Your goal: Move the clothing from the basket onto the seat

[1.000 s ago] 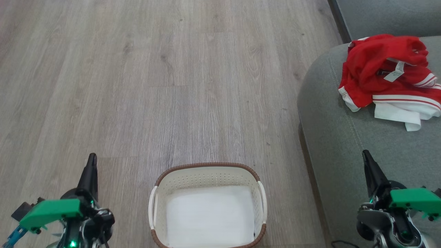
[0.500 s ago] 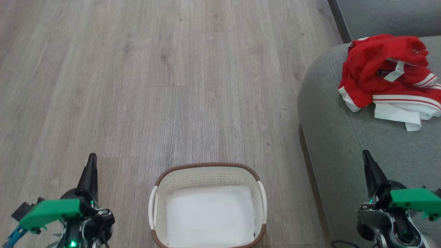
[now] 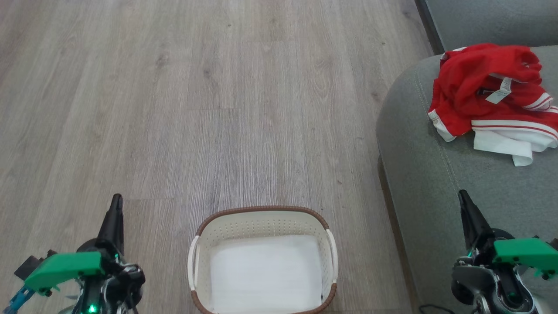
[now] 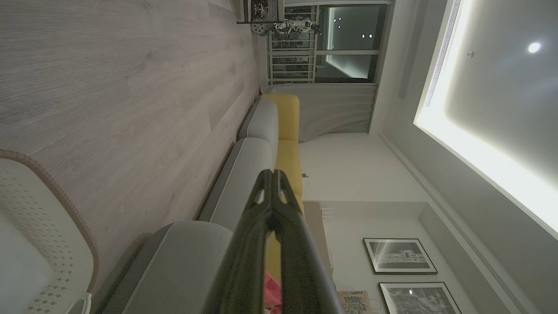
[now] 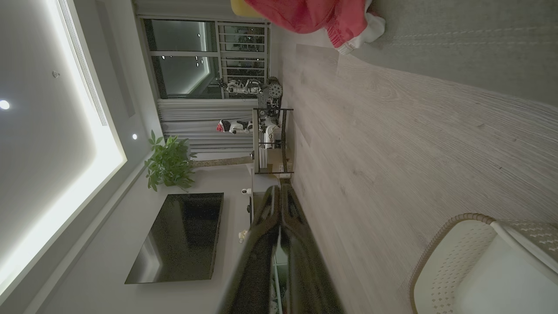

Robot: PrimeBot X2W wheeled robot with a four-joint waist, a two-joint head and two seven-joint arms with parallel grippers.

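The red clothing (image 3: pixel 488 93) lies in a crumpled heap near the rounded corner of the grey-green seat (image 3: pixel 436 183), its white bands, stripes and small label showing. The cream basket (image 3: pixel 261 210), brown-rimmed, stands upright on the floor near the seat, its flat white bottom in plain view

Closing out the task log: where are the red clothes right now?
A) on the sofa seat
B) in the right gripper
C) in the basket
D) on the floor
A: the red clothes lie in a heap on the sofa seat, while the basket on the floor is empty down to its flat white bottom.
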